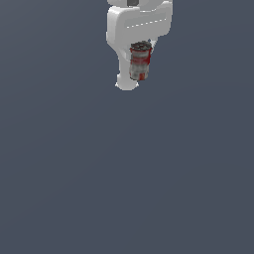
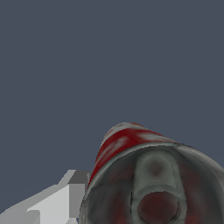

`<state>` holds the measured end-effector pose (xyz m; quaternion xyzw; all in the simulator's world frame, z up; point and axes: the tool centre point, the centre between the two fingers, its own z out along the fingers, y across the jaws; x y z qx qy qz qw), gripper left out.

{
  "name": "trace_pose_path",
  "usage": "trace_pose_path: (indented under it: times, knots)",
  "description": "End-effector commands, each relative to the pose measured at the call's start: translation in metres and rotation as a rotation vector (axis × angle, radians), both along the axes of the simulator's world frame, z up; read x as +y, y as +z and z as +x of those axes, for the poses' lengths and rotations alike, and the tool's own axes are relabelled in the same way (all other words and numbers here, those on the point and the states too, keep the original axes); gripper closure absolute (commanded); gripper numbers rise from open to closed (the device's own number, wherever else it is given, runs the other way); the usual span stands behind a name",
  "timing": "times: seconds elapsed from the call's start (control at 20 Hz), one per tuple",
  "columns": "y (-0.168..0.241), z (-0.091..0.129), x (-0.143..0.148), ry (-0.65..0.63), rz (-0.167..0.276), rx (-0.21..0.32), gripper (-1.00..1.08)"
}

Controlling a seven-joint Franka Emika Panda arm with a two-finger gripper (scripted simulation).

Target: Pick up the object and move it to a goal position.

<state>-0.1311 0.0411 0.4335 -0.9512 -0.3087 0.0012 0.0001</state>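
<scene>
The object [image 1: 139,62] is a small upright can with a mottled grey-and-red label and a dark top rim. It hangs high in the exterior view, just under the white hand. My gripper [image 1: 137,69] is shut on it: one white finger [image 1: 126,83] runs down the can's side toward the exterior view's left, and the other finger is hidden behind the can. In the wrist view the object [image 2: 148,175] fills the near corner, its grey lid and pull tab facing the camera, with a grey-white finger [image 2: 65,197] pressed beside it.
Only a flat, uniform slate-blue surface [image 1: 124,173] spreads around and below the gripper in both views. No other object, container, edge or goal marker shows.
</scene>
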Motion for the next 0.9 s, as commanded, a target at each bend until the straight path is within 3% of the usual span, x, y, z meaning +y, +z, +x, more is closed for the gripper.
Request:
trace_pose_path:
  times: [0.0,0.4,0.85]
  knots:
    - [0.024,-0.003,0.006,0.0,0.0,-0.002,1.08]
    - [0.073,-0.008,0.018,-0.001,0.0,-0.002,1.08]
    - [0.09,-0.009,0.022,-0.001,0.0,-0.002,1.08]
